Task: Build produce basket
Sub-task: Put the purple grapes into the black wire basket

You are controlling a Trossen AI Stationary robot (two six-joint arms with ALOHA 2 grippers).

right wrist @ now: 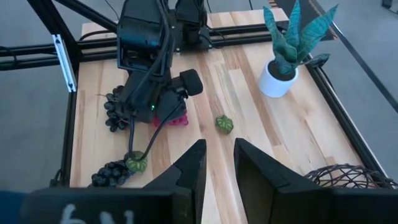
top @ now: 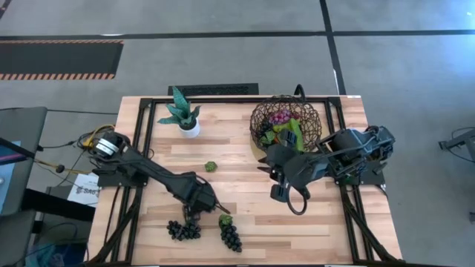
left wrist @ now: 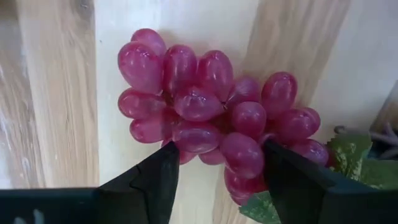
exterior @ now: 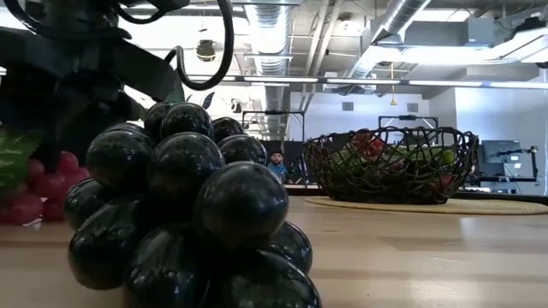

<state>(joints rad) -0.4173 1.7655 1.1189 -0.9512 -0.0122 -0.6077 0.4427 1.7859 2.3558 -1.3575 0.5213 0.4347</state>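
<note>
Left gripper [left wrist: 217, 180], fingers half open, straddles the magenta grape bunch [left wrist: 211, 118] lying on the table near its front edge, left of centre; to grip well, close on the cluster's core, clear of the leaf. Right gripper [right wrist: 219, 165] hovers mid-table beside the basket [top: 286, 122] at far right, fingers slightly parted, empty.

Left tool [right wrist: 163, 112] hovering over magenta grapes [right wrist: 171, 119] on the surface [right wrist: 249, 143]; black bunches [right wrist: 114, 112] lying beside it (potted plant [right wrist: 283, 62] standing well apart).
</note>
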